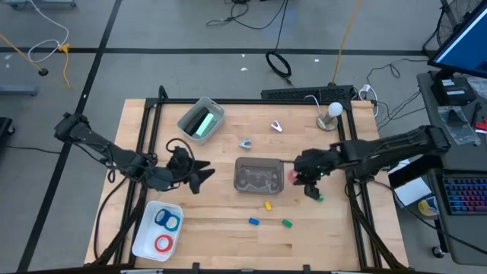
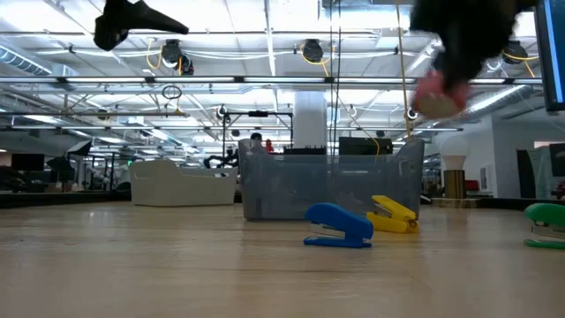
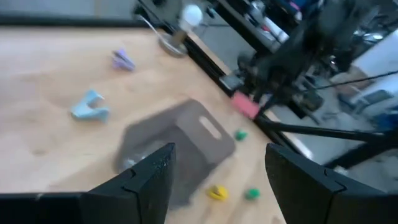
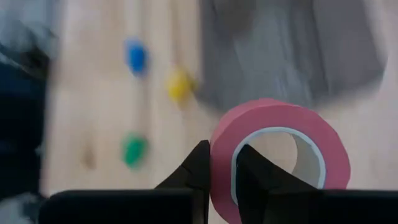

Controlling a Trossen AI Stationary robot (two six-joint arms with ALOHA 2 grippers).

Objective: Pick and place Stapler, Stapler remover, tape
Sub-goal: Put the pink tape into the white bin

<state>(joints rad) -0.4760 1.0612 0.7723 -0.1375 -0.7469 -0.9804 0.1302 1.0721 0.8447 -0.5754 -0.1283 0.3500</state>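
My right gripper hangs in the air just right of the clear grey bin, shut on a pink-red tape roll. That roll also shows in the low view, high above the table. My left gripper hovers open to the left of the bin, touching nothing. A light blue tape roll and a red tape roll lie flat in a white tray. Small staplers lie on the wood: yellow, blue, green. Two staple removers rest beyond the bin. My right gripper pinches the pink-red roll by its ring wall, with one finger inside the hollow centre and the other finger outside. The fingers point downward from above. The roll is lifted clear of the table.
A second clear container with something green in it stands at the far left. A white lamp-like object sits at the far right. Another green piece lies below my right gripper. Bare wood stretches along the near edge.
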